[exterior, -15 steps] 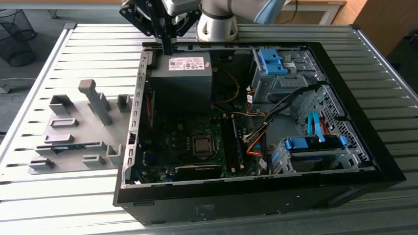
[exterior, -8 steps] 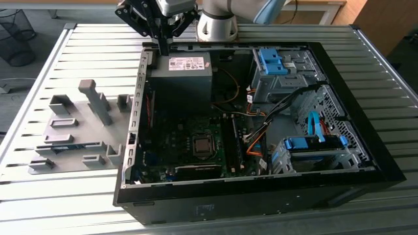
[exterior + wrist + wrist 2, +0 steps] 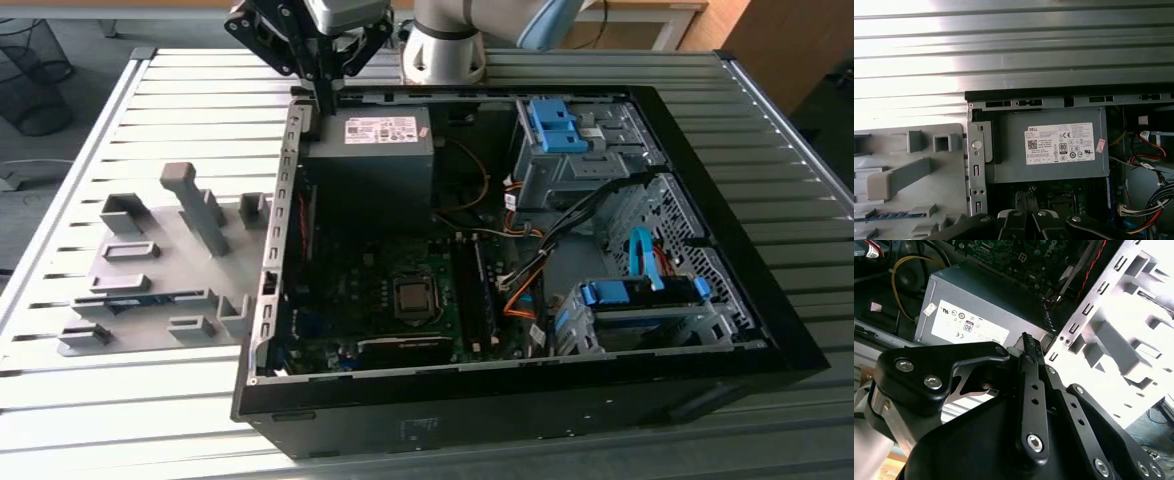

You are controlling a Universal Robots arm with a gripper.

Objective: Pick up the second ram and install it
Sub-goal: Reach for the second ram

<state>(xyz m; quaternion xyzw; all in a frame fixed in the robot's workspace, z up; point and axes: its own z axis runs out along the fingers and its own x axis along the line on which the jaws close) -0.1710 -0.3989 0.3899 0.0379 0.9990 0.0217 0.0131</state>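
Slatted metal table (image 3: 80,400) carries everything. At the exterior view's left, the grey holder tray (image 3: 140,338) keeps the second ram (image 3: 140,298) lying in a slot, well apart from me. Further right, my gripper (image 3: 326,108) hangs empty, fingers pressed together, over the open computer case (image 3: 534,400), beside its power supply (image 3: 374,150).

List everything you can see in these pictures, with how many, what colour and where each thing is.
table: one, silver, slatted, under everything
computer case: one, black, open, on the table
power supply: one, grey, inside the case
drive-bay latches: two, bright blue, case's side at the exterior view's right
fixture tray: one, grey, exterior view's left of case
second ram: one, blue-green, lying in the fixture tray
gripper: one, black, shut, above the power supply
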